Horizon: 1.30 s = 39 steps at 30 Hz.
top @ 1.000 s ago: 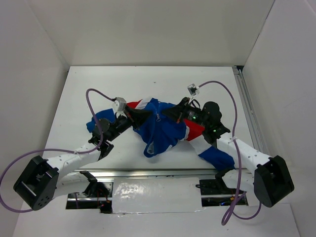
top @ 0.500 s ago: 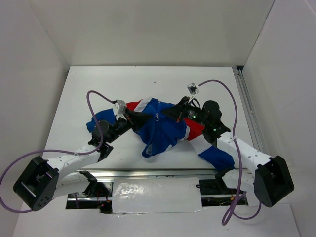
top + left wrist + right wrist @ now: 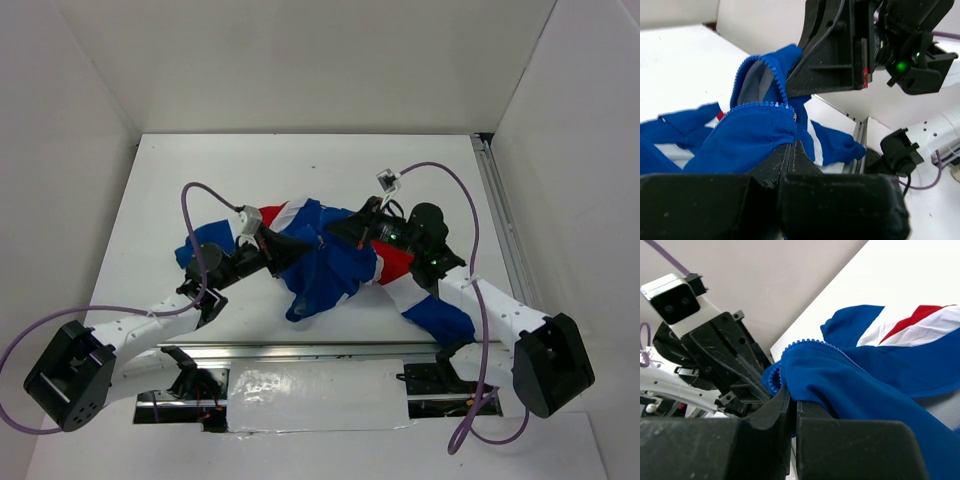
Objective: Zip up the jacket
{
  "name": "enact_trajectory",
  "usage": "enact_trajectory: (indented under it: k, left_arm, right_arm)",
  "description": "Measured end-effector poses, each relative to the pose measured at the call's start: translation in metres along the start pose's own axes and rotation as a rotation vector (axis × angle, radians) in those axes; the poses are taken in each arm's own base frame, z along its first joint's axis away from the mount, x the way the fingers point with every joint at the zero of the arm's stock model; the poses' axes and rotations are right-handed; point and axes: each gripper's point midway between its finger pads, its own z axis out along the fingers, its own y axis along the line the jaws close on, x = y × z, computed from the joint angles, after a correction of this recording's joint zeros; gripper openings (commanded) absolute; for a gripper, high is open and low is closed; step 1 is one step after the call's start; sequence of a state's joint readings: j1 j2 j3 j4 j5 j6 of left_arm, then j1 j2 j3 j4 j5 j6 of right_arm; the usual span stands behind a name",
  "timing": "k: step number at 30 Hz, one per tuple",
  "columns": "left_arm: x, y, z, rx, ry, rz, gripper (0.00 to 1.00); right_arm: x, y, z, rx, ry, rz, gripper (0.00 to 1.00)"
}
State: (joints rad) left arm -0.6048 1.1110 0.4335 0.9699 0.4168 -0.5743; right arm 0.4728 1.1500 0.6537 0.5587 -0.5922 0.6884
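The small royal-blue fabric jacket with red and white panels (image 3: 335, 272) lies bunched at mid-frame on the white tabletop (image 3: 300, 170), its zipper edge lifted between the left claw (image 3: 303, 241) and the right claw (image 3: 328, 232), each clamped tight on blue cloth.

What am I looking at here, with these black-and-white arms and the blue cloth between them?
Two robot arms are bolted at the near edge of a white table. One picture looks down from above; the other two come from a small camera on each wrist, looking along that arm. On the table lies a small crumpled jacket in blue, red and white. The left hand and the right hand are each shut on its blue fabric, close to the zipper teeth.
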Motion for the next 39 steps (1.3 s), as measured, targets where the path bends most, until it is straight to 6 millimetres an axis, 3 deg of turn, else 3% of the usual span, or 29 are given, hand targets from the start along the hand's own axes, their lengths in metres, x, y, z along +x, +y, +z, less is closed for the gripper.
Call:
enact_trajectory:
  k: [8,20,27,29,30,32,33,36,39]
  left_arm:
    - [0.022,0.005,-0.002,-0.011,0.082,-0.048,0.0]
    - [0.039,0.005,-0.001,-0.007,0.133,-0.071,0.0]
    - [0.053,0.018,0.004,-0.077,0.204,-0.117,0.0]
    - [0.059,0.022,0.006,-0.099,0.24,-0.137,0.0]
    - [0.062,0.025,0.007,-0.109,0.261,-0.148,0.0]
    - [0.072,0.03,0.007,-0.135,0.31,-0.179,0.0]
    - [0.079,0.031,0.005,-0.15,0.337,-0.2,0.0]
    - [0.103,0.035,-0.01,-0.205,0.438,-0.27,0.0]
    - [0.112,0.036,-0.017,-0.242,0.497,-0.312,0.0]
  right_arm:
    - [0.009,-0.001,-0.005,0.004,0.039,0.054,0.0]
    - [0.017,-0.011,-0.01,0.042,0.082,0.167,0.0]
    - [0.028,-0.022,-0.013,0.096,0.113,0.214,0.0]
    - [0.032,-0.029,-0.015,0.13,0.117,0.227,0.1]
    - [0.035,-0.033,-0.015,0.153,0.121,0.236,0.23]
    - [0.043,-0.042,-0.018,0.201,0.14,0.246,0.32]
    - [0.048,-0.046,-0.019,0.224,0.151,0.242,0.46]
    - [0.061,-0.059,-0.024,0.297,0.194,0.234,0.67]
    - [0.071,-0.071,-0.031,0.379,0.24,0.21,0.74]
